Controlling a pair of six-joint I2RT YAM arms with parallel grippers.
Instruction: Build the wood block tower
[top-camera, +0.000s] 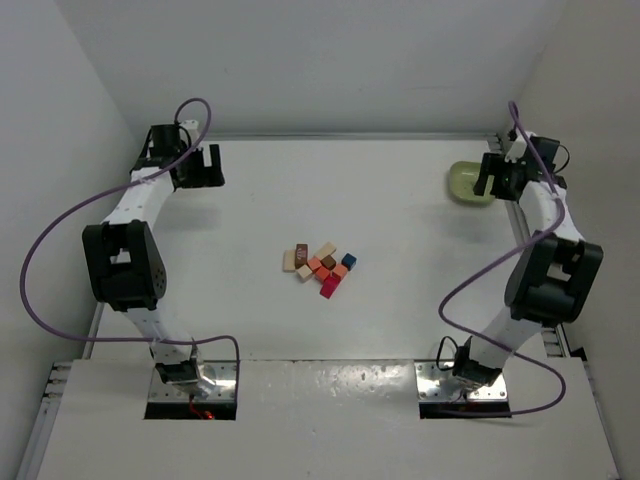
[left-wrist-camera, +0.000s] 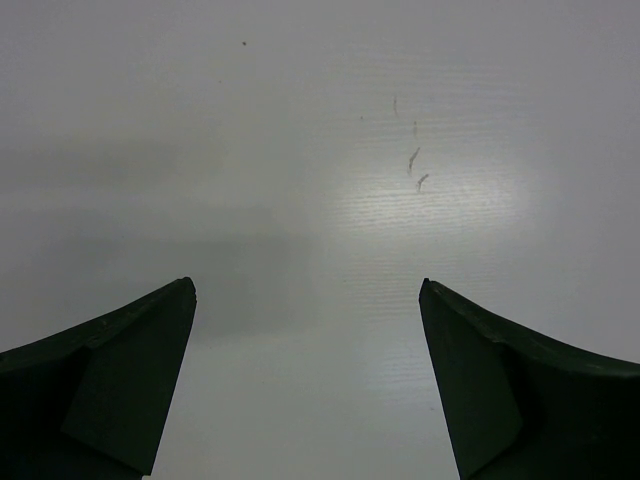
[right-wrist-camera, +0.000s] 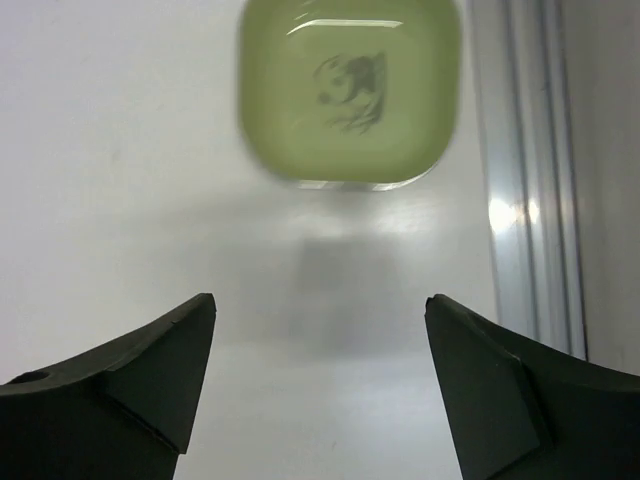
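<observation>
The wood blocks (top-camera: 320, 267) lie in a loose flat cluster at the middle of the white table: pale, dark brown, orange, pink, magenta-red and one blue cube. No tower stands. My left gripper (top-camera: 197, 163) is at the far left corner, open and empty; its wrist view (left-wrist-camera: 307, 290) shows only bare table. My right gripper (top-camera: 497, 180) is at the far right, open and empty, just short of the light green bowl (right-wrist-camera: 350, 92); its wrist view (right-wrist-camera: 320, 303) shows the bowl ahead of the fingertips.
The light green bowl (top-camera: 468, 183) is empty, with a dark print on its bottom. A metal rail (right-wrist-camera: 525, 180) runs along the table's right edge. White walls enclose the table on three sides. Purple cables loop from both arms.
</observation>
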